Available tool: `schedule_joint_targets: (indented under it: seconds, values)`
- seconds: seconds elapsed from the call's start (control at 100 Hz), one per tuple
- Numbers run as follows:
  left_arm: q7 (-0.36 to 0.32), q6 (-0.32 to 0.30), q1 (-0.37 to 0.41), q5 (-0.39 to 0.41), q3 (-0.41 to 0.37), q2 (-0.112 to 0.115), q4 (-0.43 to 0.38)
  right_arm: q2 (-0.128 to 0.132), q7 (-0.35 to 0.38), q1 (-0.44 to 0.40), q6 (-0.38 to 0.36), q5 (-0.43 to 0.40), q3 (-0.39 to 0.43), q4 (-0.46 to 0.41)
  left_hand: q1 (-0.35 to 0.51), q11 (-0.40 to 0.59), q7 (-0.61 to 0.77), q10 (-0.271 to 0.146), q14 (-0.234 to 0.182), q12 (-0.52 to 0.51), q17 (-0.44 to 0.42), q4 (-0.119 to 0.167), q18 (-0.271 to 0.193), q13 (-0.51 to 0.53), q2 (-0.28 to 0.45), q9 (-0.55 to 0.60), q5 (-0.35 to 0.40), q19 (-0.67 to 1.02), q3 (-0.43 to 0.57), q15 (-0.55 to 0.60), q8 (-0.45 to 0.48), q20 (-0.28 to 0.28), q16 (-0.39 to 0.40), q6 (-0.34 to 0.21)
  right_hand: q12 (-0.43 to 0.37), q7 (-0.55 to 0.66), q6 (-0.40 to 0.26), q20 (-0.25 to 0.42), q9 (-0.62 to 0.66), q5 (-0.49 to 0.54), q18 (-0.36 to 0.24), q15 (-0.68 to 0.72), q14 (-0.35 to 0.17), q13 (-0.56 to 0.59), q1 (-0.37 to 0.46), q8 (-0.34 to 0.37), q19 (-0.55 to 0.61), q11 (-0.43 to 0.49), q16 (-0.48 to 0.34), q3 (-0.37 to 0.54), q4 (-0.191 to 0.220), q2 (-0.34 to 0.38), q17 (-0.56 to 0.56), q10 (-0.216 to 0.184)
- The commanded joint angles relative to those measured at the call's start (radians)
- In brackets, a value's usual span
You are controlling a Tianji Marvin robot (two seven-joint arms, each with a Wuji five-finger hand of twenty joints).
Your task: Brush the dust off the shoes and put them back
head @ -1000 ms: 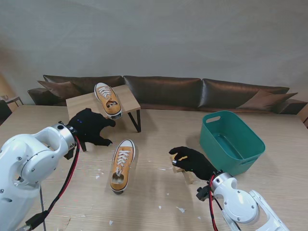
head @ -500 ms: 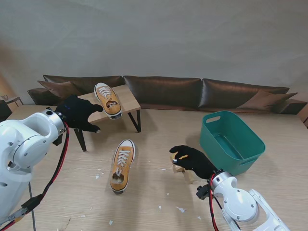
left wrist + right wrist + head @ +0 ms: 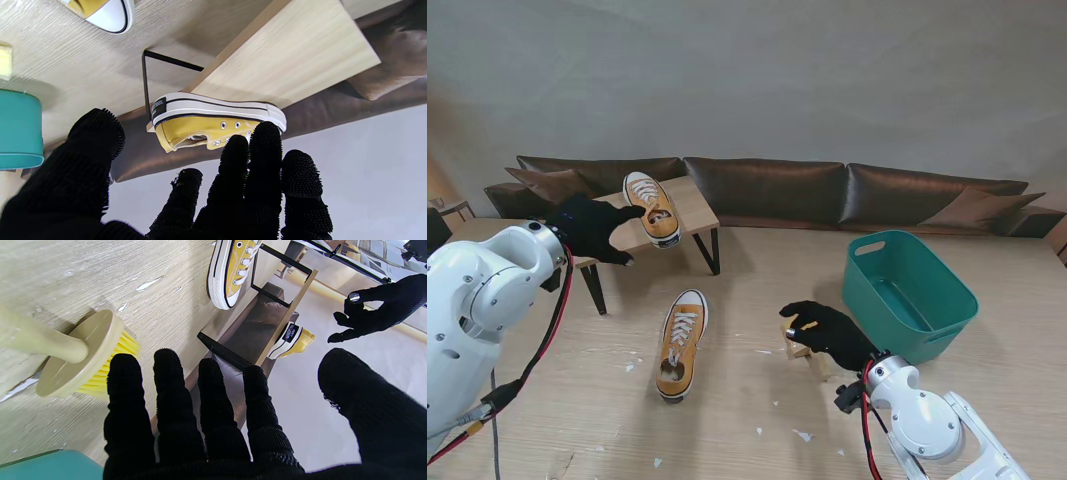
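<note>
The left robot hand (image 3: pixel 592 230), fingers spread and holding nothing, hovers beside the yellow sneaker (image 3: pixel 651 208) on the small wooden shelf (image 3: pixel 689 205) at the far left. A second yellow sneaker (image 3: pixel 681 344) lies on the desk (image 3: pixel 757 270) nearer to me. The right robot hand (image 3: pixel 827 334), fingers apart and empty, sits over the brush (image 3: pixel 83 353) left of the teal basin (image 3: pixel 907 296).
</note>
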Motion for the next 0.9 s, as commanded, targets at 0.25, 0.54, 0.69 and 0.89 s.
schedule_joint_targets:
  seconds: [0.25, 0.54, 0.69, 0.89]
  values:
    - [0.007, 0.05, -0.108, -0.113, 0.095, -0.007, 0.131, -0.005, 0.013, -0.001, 0.007, 0.004, -0.006, 0.0, 0.022, 0.004, 0.041, 0.026, 0.029, 0.026, -0.041, 0.015, -0.001, -0.05, -0.031, -0.026, 0.023, -0.021, 0.052, 0.016, 0.021, 0.019, 0.02, -0.032, -0.004, 0.01, 0.0, 0.002, 0.026, 0.006, 0.019, 0.005, 0.004, 0.019, -0.024, -0.021, -0.003, -0.01, 0.007, -0.016, 0.008, 0.031, -0.159, 0.016]
    - [0.045, 0.09, -0.185, -0.132, 0.17, -0.013, 0.239, -0.006, 0.014, 0.0, 0.011, 0.008, -0.006, 0.002, 0.02, 0.031, 0.112, 0.024, 0.036, 0.059, -0.032, 0.011, 0.008, -0.033, -0.03, -0.008, 0.099, -0.017, 0.061, 0.038, 0.112, 0.03, 0.03, -0.001, -0.004, 0.011, 0.001, 0.002, 0.033, 0.009, 0.021, 0.005, 0.002, 0.021, -0.025, -0.022, -0.003, -0.01, 0.008, -0.015, 0.008, 0.032, -0.157, 0.017]
    - [0.076, 0.112, -0.203, -0.153, 0.191, -0.018, 0.28, -0.006, 0.014, 0.003, 0.013, 0.009, -0.007, 0.004, 0.026, 0.035, 0.128, 0.028, 0.038, 0.065, -0.031, 0.011, 0.013, -0.031, -0.037, -0.007, 0.123, -0.012, 0.066, 0.048, 0.146, 0.032, 0.034, -0.007, -0.004, 0.012, 0.004, 0.001, 0.035, 0.01, 0.02, 0.006, 0.004, 0.025, -0.024, -0.022, -0.003, -0.011, 0.008, -0.015, 0.008, 0.032, -0.157, 0.019]
    - [0.098, 0.125, -0.228, -0.18, 0.217, -0.022, 0.324, -0.006, 0.015, 0.005, 0.014, 0.01, -0.008, 0.006, 0.028, 0.03, 0.099, 0.031, 0.043, 0.062, -0.04, 0.01, 0.014, -0.04, -0.038, -0.019, 0.087, -0.014, 0.069, 0.05, 0.145, 0.034, 0.036, -0.026, -0.003, 0.012, 0.003, 0.001, 0.038, 0.01, 0.021, 0.007, 0.003, 0.027, -0.025, -0.023, -0.003, -0.011, 0.009, -0.014, 0.007, 0.033, -0.155, 0.019]
